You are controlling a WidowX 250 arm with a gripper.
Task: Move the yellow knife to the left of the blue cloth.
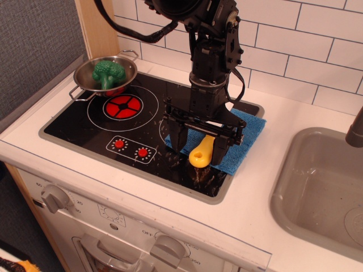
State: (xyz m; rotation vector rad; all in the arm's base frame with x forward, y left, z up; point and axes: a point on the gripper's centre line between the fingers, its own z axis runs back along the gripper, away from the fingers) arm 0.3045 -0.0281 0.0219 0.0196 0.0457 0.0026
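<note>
The yellow knife [202, 153] lies on the front edge of the blue cloth [248, 129]. Its yellow handle points toward the front of the stove, and its blade is hidden under my gripper. The cloth lies on the right burner of the black stove top [85, 127]. My gripper [198, 144] hangs straight down over the knife and is open. One finger stands left of the handle and one right of it, both close to the cloth, and the handle is between them without being gripped.
A silver pot [126, 64] with green broccoli [108, 72] stands at the stove's back left. The red left burner [122, 106] is bare. A grey sink [317, 187] is at the right, with a dark faucet [355, 130] at the frame's edge. A tiled wall is behind.
</note>
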